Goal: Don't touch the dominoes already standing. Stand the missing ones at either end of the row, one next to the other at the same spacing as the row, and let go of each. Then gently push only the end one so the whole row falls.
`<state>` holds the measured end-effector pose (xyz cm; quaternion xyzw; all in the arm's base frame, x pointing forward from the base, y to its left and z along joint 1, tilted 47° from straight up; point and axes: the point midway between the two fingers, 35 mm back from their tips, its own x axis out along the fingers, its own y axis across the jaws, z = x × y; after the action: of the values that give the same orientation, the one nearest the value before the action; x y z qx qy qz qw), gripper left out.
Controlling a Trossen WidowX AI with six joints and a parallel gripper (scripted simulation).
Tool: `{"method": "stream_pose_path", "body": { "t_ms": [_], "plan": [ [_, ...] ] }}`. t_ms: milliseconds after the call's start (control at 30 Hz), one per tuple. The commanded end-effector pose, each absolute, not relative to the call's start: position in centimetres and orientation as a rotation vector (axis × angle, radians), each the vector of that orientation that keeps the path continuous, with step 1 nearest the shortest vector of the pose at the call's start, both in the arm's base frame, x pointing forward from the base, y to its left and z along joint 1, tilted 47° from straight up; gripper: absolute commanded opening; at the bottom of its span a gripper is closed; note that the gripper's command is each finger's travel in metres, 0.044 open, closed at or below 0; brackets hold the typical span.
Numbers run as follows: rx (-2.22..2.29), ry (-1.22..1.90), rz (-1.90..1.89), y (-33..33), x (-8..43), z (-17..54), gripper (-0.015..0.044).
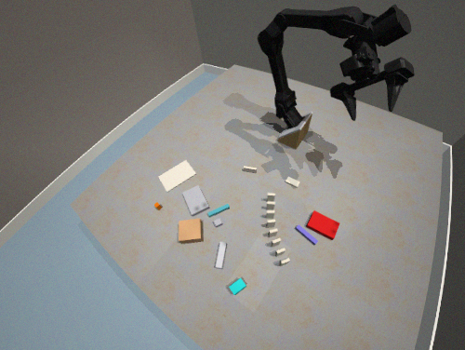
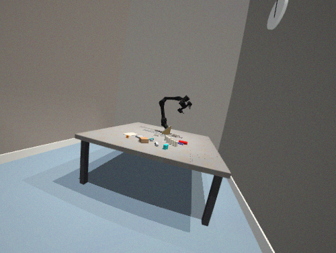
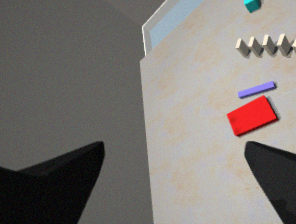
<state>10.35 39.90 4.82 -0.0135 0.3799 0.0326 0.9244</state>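
Several cream dominoes stand in a slightly curved row (image 1: pixel 271 214) (image 2: pixel 171 140) (image 3: pixel 269 46), only partly in the wrist view. Two more cream dominoes lie apart beyond the row's far end in the top view: one domino (image 1: pixel 249 169) to the left, and another domino (image 1: pixel 292 181) to the right, nearer the row. My gripper (image 1: pixel 373 115) (image 3: pixel 173 148) is open and empty, high above the table's far right part, well away from the row and the loose dominoes.
Right of the row lie a purple bar (image 1: pixel 306 235) (image 3: pixel 257 90) and a red box (image 1: pixel 323 225) (image 3: pixel 252 116). Left are a teal bar (image 1: pixel 219 210), a grey box (image 1: pixel 195 200), an orange block (image 1: pixel 190 230), a white bar (image 1: pixel 220 255) and a cyan block (image 1: pixel 237 286). A brown wedge (image 1: pixel 296 135) stands by the arm's base.
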Motion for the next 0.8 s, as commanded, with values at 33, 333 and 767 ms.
{"method": "stream_pose_path", "body": {
  "t_ms": [33,333,767],
  "plan": [
    [0.115,0.826,-0.276,33.9,16.1,1.3,0.044],
    [0.4,0.757,-0.96,20.6,21.8,-3.1,0.044],
    [0.519,0.643,-1.308,13.3,21.9,-3.7,0.044]
  ]
}}
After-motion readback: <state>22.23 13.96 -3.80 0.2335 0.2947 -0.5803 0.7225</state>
